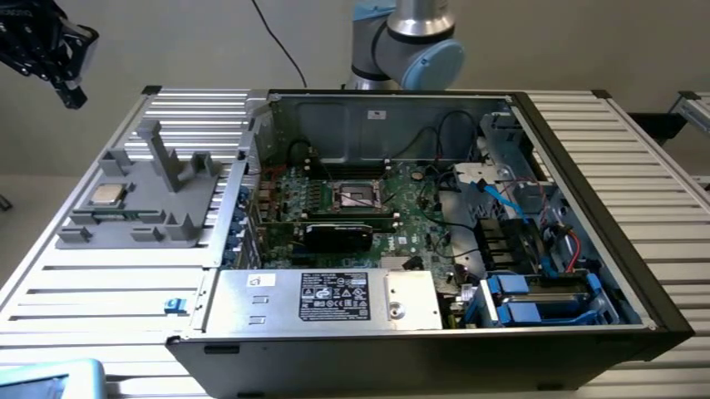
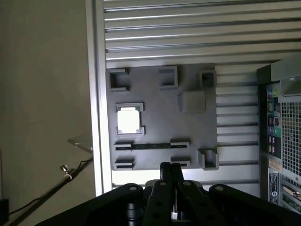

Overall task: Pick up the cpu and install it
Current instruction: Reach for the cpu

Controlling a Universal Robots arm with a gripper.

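Wrist view: gripper (image 2: 171, 165) hovers above the fixture, carrying nothing.
Fingers (image 2: 165, 172) are pressed together with nothing between them; the cpu (image 2: 128, 120) sits in its recess on the grey fixture (image 2: 160, 101), on the slatted worktop (image 1: 100, 287) beside the open computer case (image 1: 621, 224), well apart from the dark socket (image 1: 357, 196).

Robotics lab: robot arm (image 1: 405, 46) behind aluminium-slat bench (image 1: 621, 158), opened computer case (image 1: 444, 324) on it, bare wall (image 1: 166, 41).
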